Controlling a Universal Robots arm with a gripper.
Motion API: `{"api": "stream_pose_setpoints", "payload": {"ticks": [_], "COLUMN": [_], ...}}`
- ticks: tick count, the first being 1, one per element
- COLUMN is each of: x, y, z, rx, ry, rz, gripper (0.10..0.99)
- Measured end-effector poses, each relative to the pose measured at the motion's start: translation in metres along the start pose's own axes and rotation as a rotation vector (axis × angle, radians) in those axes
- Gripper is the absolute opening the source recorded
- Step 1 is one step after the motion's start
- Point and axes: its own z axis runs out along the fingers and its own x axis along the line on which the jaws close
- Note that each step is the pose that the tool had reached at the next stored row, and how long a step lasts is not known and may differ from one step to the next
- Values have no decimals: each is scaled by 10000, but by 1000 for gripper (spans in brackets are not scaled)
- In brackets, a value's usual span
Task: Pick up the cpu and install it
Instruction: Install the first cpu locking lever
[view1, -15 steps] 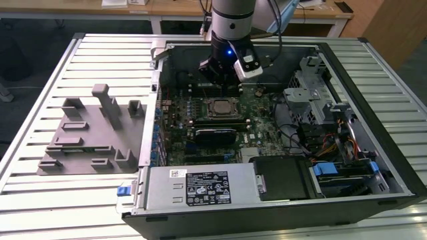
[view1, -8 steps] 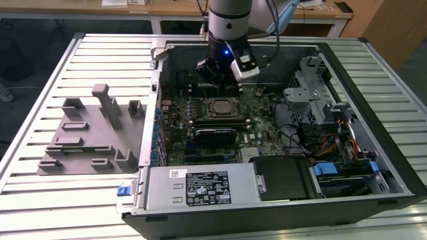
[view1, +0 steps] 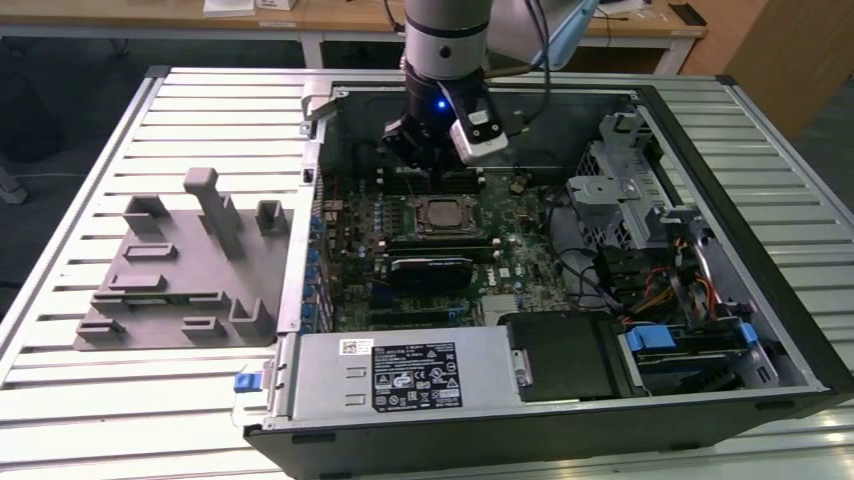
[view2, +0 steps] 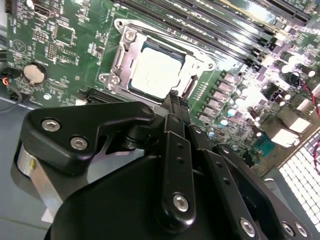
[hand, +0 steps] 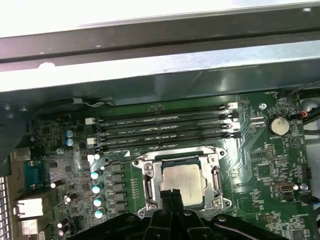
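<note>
Nearest in the exterior view, at lower centre, the labelled power supply (view1: 414, 375) is seen inside the open computer case (view1: 787, 330). Beyond it the green motherboard (view1: 521, 265) lies flat.

The cpu (view1: 441, 214) is located at the centre of the frame, lying flat inside the metal socket frame (view1: 412, 216). Its pale top plate is seen in both wrist views (view2: 156, 72) (hand: 182, 182), level with the frame (view2: 122, 55) around it.

The gripper (view1: 423, 163) hangs just beyond the cpu at upper centre, over the memory slots (view1: 461, 181). In both wrist views (view2: 172, 97) (hand: 170, 195) it appears closed, with nothing seen between its tips; the cpu is not touched.

Handling, as a judgement: the cpu is expected to be light, thin and stiff, with a smooth top plate that offers little friction. Its underside contacts are assumed fragile. Hold is best taken on two opposite edges, kept level, never on the faces.

At the exterior view's left, a grey parts fixture (view1: 187, 270) rests on the slatted table (view1: 80, 190).
</note>
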Motion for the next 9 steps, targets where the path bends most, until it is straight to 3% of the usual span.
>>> {"api": "stream_pose_setpoints", "payload": {"ticks": [9], "x": [95], "y": [-12], "z": [-2], "rx": [-1], "ry": [-5], "rz": [7], "gripper": [106]}}
